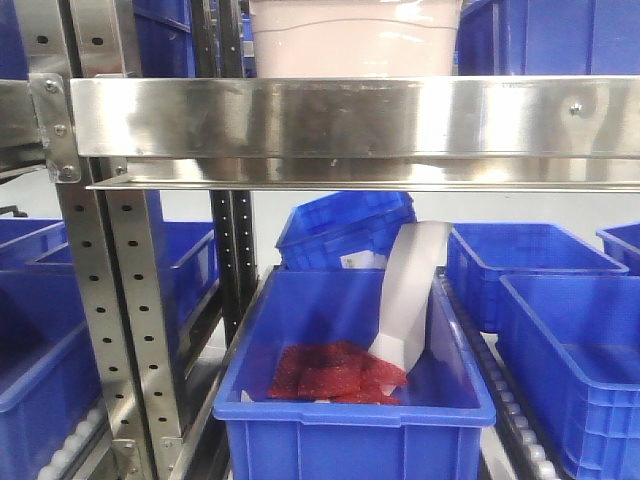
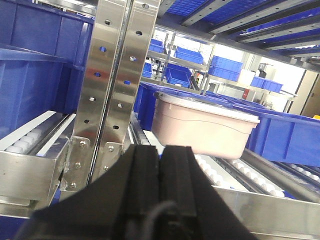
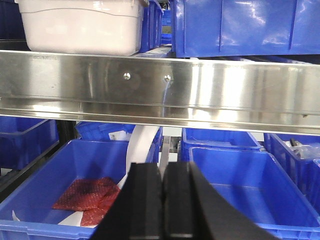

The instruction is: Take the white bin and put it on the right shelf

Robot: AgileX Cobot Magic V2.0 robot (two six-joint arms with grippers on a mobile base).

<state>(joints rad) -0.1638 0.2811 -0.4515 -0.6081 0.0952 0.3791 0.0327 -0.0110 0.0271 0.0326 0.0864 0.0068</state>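
The white bin (image 1: pixel 355 38) is a milky pinkish tote that stands on the right shelf, just behind its broad shiny front rail (image 1: pixel 350 115). In the left wrist view the white bin (image 2: pixel 202 127) rests on white rollers (image 2: pixel 215 175), a little beyond my left gripper (image 2: pixel 161 149), which is shut and empty. My right gripper (image 3: pixel 163 169) is also shut on nothing and hangs below the shelf's front rail (image 3: pixel 160 85). From there the white bin (image 3: pixel 82 27) is up at the left. Neither gripper touches the bin.
Below the rail a blue crate (image 1: pixel 300 420) holds red bubble wrap (image 1: pixel 330 372) and a curved white strip (image 1: pixel 410 290). More blue crates (image 1: pixel 560 320) flank it and sit beside the bin (image 3: pixel 240 25). Perforated steel uprights (image 1: pixel 110 300) stand at the left.
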